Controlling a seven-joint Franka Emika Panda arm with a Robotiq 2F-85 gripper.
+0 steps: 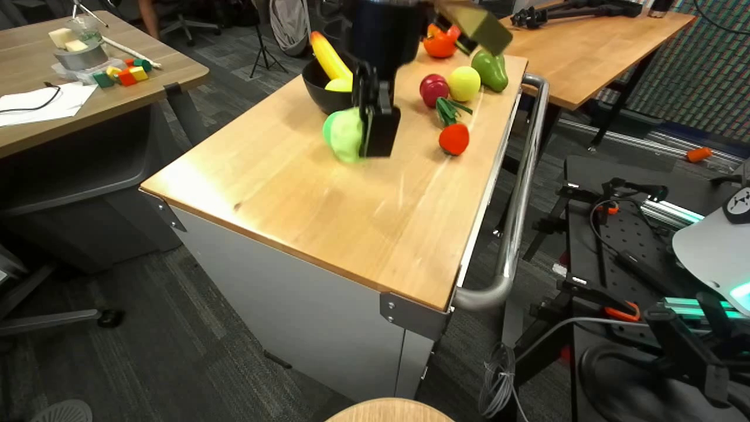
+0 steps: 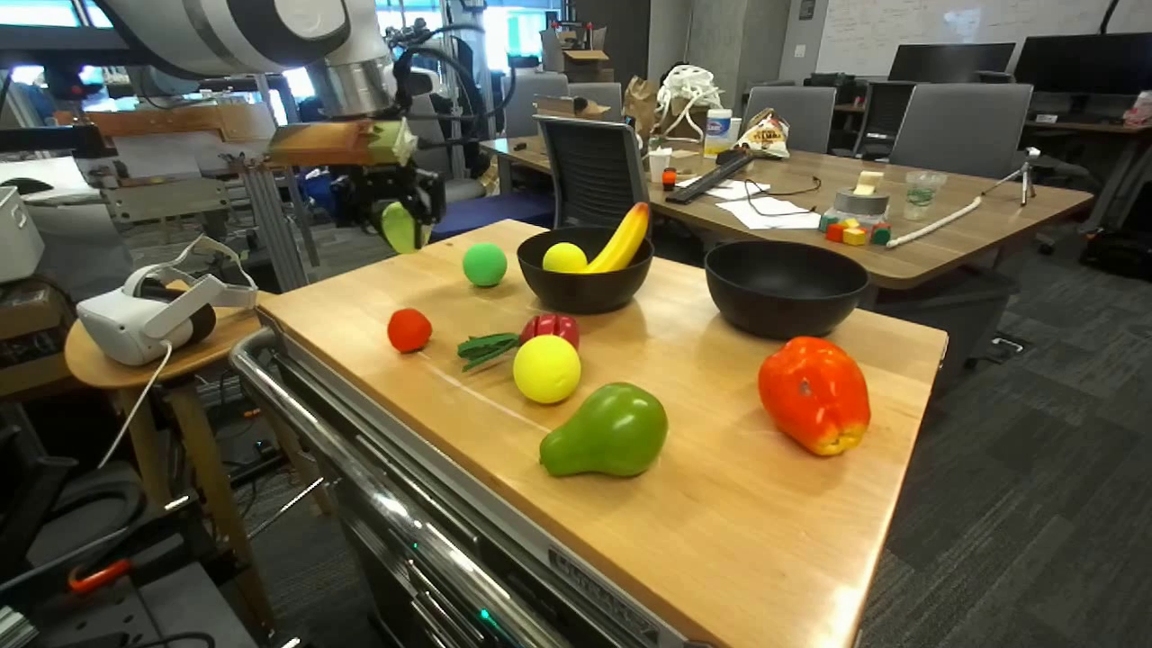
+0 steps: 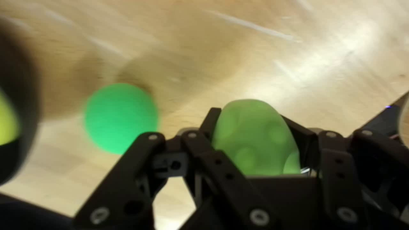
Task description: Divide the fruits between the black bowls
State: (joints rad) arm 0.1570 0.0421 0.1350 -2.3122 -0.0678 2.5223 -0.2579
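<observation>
My gripper (image 3: 249,115) is shut on a bumpy light green fruit (image 3: 255,140) and holds it above the table; it shows in both exterior views (image 1: 378,138) (image 2: 407,211). A green ball (image 2: 484,264) lies beside it on the table. A black bowl (image 2: 585,292) holds a banana (image 2: 625,238) and a small yellow fruit (image 2: 564,258). Another black bowl (image 2: 783,292) shows nothing inside. On the table lie a red fruit (image 2: 409,330), a red radish with green leaves (image 2: 549,329), a yellow ball (image 2: 547,369), a green pear-shaped fruit (image 2: 607,432) and an orange-red pepper (image 2: 814,396).
The fruits and bowls stand on a wooden cart top (image 1: 328,217) with a metal rail (image 1: 521,205) along one side. A stool with a white headset (image 2: 162,306) stands near the cart. Another table (image 2: 990,193) with small items stands behind the bowls.
</observation>
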